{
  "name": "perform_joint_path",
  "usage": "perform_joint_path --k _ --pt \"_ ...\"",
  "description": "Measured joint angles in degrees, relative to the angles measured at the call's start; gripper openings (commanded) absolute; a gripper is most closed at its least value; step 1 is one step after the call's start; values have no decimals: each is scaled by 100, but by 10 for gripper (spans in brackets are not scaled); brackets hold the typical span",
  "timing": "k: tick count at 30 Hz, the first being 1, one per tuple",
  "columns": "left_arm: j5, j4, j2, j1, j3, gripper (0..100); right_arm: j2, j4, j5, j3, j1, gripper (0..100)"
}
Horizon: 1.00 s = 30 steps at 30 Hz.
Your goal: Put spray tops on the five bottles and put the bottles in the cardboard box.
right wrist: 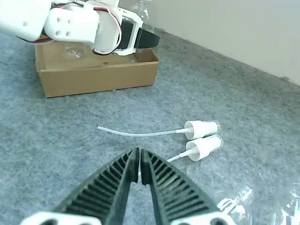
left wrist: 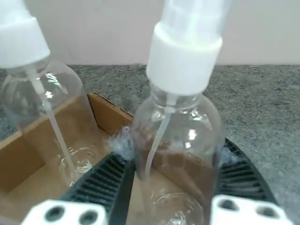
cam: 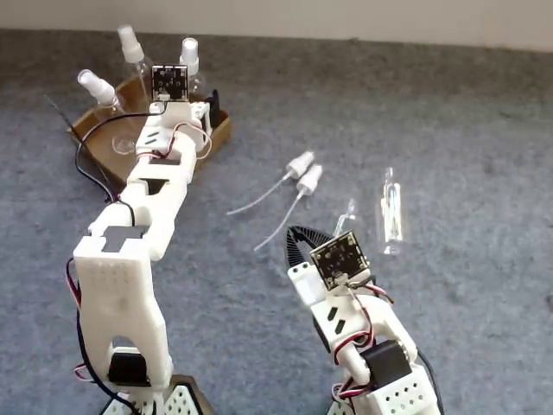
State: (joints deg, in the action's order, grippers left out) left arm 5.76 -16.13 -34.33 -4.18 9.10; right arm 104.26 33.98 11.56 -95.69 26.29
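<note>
**The third capped bottle was at the box, with two bottles yet to be capped.**
The left pincer [left wrist: 173,176] pinched a capped bottle [left wrist: 178,136] by its body at the cardboard box [cam: 221,131], which sat at ten o'clock on the bench [cam: 449,121] beside two capped neighbours [cam: 130,45]. Whether the bottle touched the box floor could not be told. The next move likely called for setting it upright and spreading the jaws without tipping the neighbours. The right pincer [right wrist: 139,161] was pressed together and empty at five o'clock. Two loose spray tops [right wrist: 202,136] lay at its eleven o'clock, and two bare bottles [cam: 391,212] lay toward three.

1 overhead, 2 wrist-level cameras share the cardboard box [right wrist: 98,77].
</note>
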Motion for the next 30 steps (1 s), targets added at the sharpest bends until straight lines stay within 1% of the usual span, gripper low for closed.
perform_joint_path --k 6,18,20,25,30 --pt "0 0 0 -18 0 268 0 0 0 0 0 5" --pt "0 53 -9 -18 0 277 0 0 0 0 0 5" --pt "0 264 0 -18 9 277 0 0 0 0 0 5" --pt "0 1196 431 -18 53 277 0 0 0 0 0 5" --pt "0 1741 826 -18 62 277 0 0 0 0 0 5"
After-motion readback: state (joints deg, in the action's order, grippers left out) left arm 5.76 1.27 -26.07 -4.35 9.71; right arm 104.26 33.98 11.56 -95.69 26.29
